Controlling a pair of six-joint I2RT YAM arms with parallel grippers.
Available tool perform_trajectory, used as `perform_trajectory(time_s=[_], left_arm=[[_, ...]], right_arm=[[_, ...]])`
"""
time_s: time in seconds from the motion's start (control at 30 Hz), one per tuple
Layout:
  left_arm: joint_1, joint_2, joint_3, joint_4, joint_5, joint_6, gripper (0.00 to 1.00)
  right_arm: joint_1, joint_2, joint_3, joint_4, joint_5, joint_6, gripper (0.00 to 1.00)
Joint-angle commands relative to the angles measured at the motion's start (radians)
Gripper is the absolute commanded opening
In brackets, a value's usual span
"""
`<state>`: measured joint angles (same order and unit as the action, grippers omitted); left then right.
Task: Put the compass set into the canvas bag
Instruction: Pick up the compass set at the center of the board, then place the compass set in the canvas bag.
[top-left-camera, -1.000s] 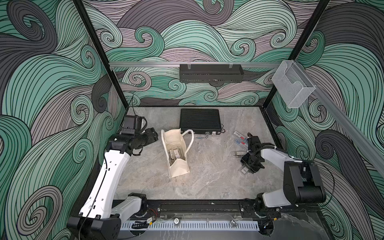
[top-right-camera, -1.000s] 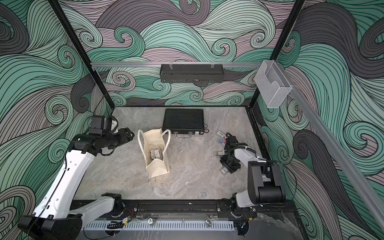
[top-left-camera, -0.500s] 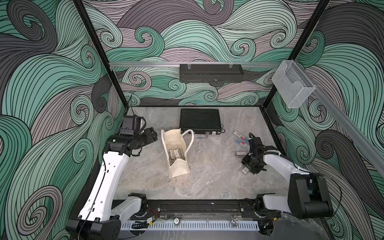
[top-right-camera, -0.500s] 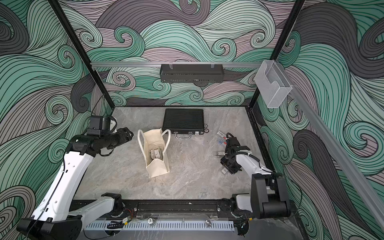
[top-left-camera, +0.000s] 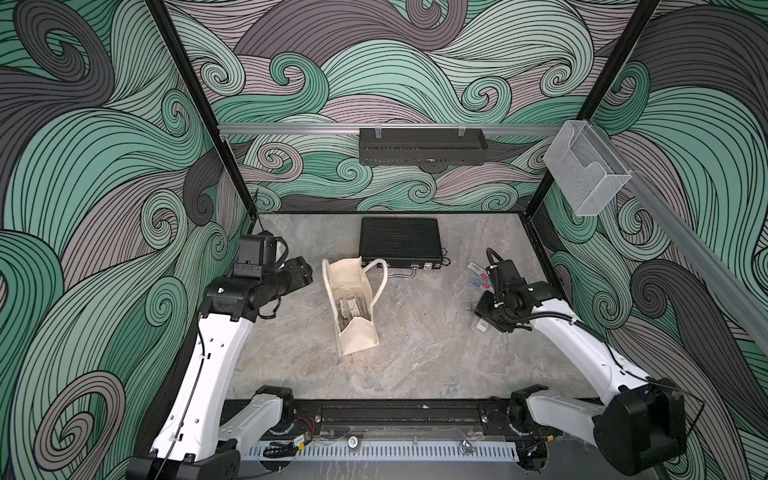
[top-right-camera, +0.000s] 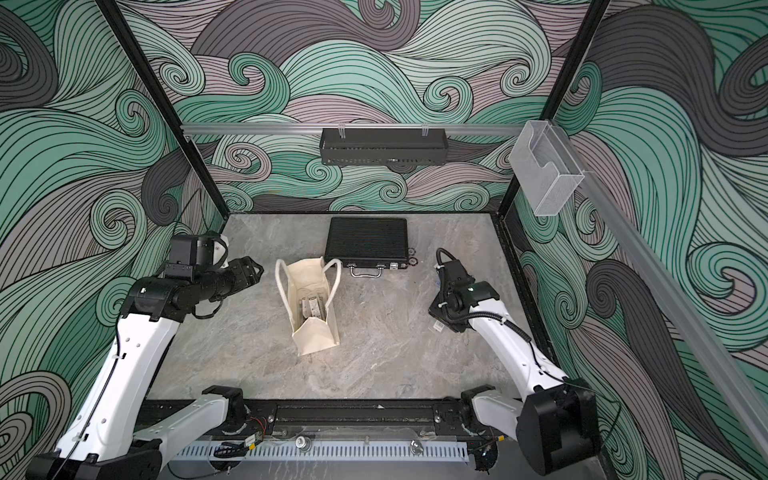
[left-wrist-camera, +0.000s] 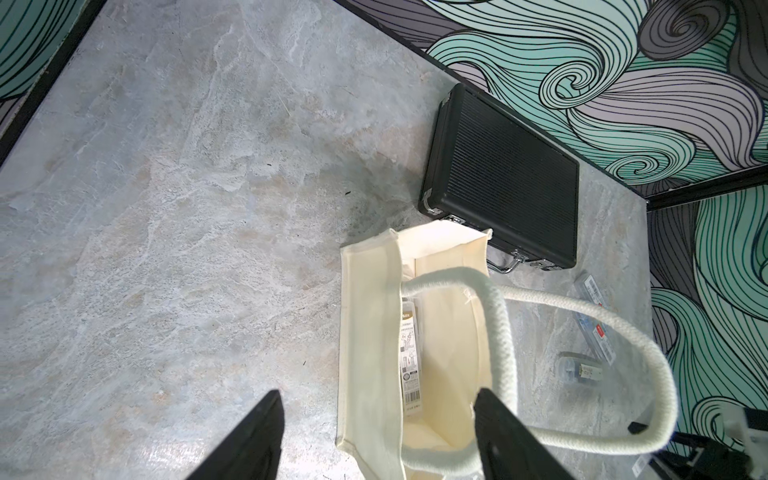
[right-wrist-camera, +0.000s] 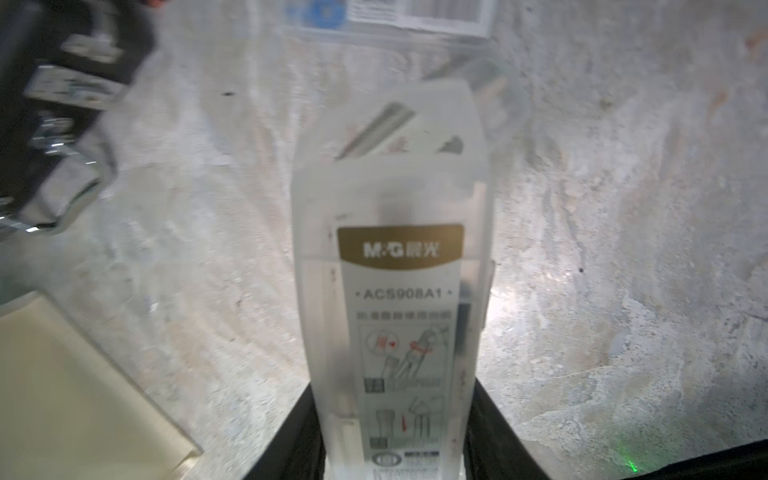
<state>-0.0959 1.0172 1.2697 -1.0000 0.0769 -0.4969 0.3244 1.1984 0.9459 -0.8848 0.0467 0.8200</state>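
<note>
Jaws of my right gripper (right-wrist-camera: 392, 432) are pinched on the compass set (right-wrist-camera: 395, 291), a frosted plastic case with a gold-banded label, whose long axis runs straight out ahead of the fingertips. It hangs clear of the tabletop (top-left-camera: 428, 332). My left gripper (left-wrist-camera: 378, 399) has its jaws spread wide and empty, hovering just left of the canvas bag (top-left-camera: 359, 336).

That bag stands mid-table with its mouth gaping, the long way of the opening running near to far, and labelled cases (top-left-camera: 351, 307) lie inside. From my right jaws the bag lies to the left, across bare stone. My left arm is nearer it, but the right has the load, so I judge the carry goes leftward, with the case turned to match the mouth. The black briefcase (top-left-camera: 399, 241) sits just beyond the bag, and spare cases (top-left-camera: 477, 272) lie far right
</note>
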Motion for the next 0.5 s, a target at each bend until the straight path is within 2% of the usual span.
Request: perform_trajectory(time_s=[0.0,0.2,0.47], left_arm=[[0.030,-0.013,0.009,-0.047,-0.017,0.013,0.73],[0.110,-0.053,-0.022,-0.046,-0.018,-0.025,0.73],[0.192,-0.082,-0.100,-0.020,0.061,-0.061,0.73]], right_arm=[[0.084,0.049,0.147,-0.038,0.070,-0.036,0.46],[0.228,0.221,0.447,-0.058,0.116,-0.131,0.46],[0.344,0.411,0.802,-0.094,0.122,-0.271,0.46]])
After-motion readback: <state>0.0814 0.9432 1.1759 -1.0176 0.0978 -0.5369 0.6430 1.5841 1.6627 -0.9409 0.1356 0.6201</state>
